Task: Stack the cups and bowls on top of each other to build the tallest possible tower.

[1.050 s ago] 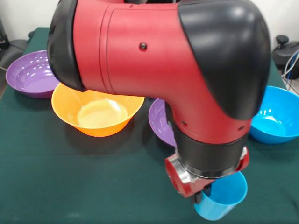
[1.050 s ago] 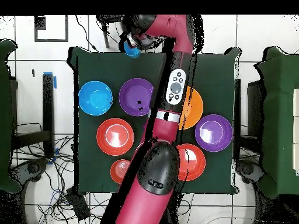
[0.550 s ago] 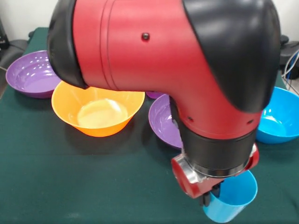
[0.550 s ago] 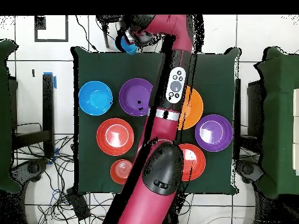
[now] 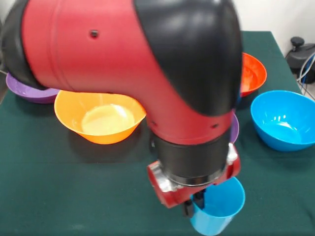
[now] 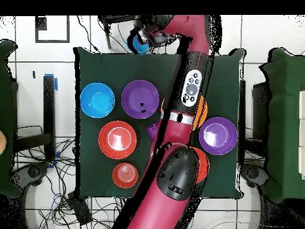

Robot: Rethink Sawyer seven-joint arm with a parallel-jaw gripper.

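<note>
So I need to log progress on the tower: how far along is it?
Nothing looks stacked yet. In hand: the gripper carries the light blue cup at the table's edge. Left: the orange bowl, blue bowl, purple bowl and red-orange bowl all sit apart on the table.

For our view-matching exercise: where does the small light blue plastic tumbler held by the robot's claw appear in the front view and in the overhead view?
Front view: light blue plastic tumbler at bottom edge, right of centre, under the claw.
Overhead view: tumbler at top, left of centre, at the table's edge.
Shared landmark: round blue plastic bowl.
</note>
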